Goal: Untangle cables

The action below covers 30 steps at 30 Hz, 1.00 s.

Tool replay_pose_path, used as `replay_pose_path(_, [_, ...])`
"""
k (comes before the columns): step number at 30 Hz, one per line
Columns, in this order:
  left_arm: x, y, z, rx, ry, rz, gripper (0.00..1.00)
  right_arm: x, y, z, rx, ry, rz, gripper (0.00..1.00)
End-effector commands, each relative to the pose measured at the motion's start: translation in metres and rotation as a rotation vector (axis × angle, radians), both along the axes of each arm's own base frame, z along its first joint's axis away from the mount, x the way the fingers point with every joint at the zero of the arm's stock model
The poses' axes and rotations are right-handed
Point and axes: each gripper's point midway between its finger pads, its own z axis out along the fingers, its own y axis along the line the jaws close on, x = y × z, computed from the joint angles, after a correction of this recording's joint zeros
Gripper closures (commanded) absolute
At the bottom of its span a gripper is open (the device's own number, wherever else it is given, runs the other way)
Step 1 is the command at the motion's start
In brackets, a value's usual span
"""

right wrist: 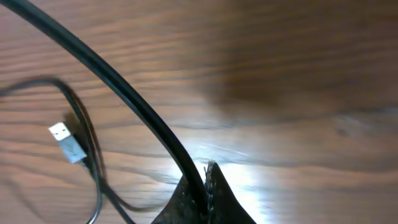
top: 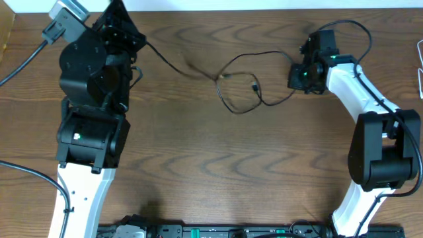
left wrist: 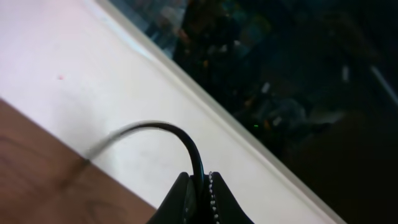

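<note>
1. The left fingers are pressed together on the black cable, which rises from between their tips and arches over towards the desk
2. In the overhead view the left arm stands near the far left corner of the desk, and the cable leaves it there, running out across the wood towards the middle
3. The right fingers are also closed, pinching the same black cable between their tips just above the wood
4. The right arm reaches in from the right edge, and its fingers sit in the far half of the desk, well apart from the left ones
5. Between the two arms the cable lies on the far half of the desk in a loose, open loop, with strands crossing near the loop's left side
6. A silver plug rests flat on the wood beside a thin stretch of the cable, near the right fingers but not touching them
7. The plug lies free, with neither pair of fingers on it
</note>
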Motion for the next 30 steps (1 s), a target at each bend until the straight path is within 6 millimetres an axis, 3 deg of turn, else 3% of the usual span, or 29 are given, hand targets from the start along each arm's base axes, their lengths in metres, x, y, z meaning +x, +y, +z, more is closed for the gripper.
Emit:
replay_pose_path(1, [-0.007, 0.008, 0.006, 0.031, -0.002, 0.026, 0.93, 0.001, -0.028, -0.003, -0.061, 0.009, -0.049, 0.99])
replay_pose_path(12, [-0.010, 0.014, -0.022, 0.205, 0.125, 0.041, 0.93, -0.004, -0.056, -0.005, -0.064, 0.036, -0.108, 0.99])
replay_pose_path(15, [-0.011, -0.005, -0.040, 0.298, 0.189, -0.087, 0.93, -0.003, -0.029, -0.001, 0.022, 0.006, 0.078, 0.93])
replay_pose_path(16, [-0.011, -0.015, -0.048, 0.313, 0.211, -0.150, 0.93, -0.004, -0.016, 0.002, 0.060, -0.009, 0.157, 0.88])
replay_pose_path(20, [-0.011, -0.057, -0.102, 0.280, 0.374, -0.409, 0.92, -0.006, -0.003, 0.003, 0.084, -0.015, 0.202, 0.76])
replay_pose_path(22, [-0.011, -0.068, -0.130, 0.259, 0.468, -0.487, 0.93, -0.006, 0.000, 0.004, 0.091, -0.015, 0.206, 0.60])
replay_pose_path(24, [-0.013, -0.082, -0.166, 0.241, 0.586, -0.584, 0.93, -0.006, 0.006, 0.006, 0.129, -0.019, 0.219, 0.37])
replay_pose_path(26, [-0.015, -0.097, -0.190, 0.234, 0.650, -0.698, 0.92, -0.006, 0.014, 0.012, 0.175, -0.030, 0.236, 0.34])
replay_pose_path(30, [-0.018, -0.123, -0.218, 0.199, 0.700, -0.883, 0.93, -0.003, 0.038, 0.036, 0.316, -0.076, 0.295, 0.32])
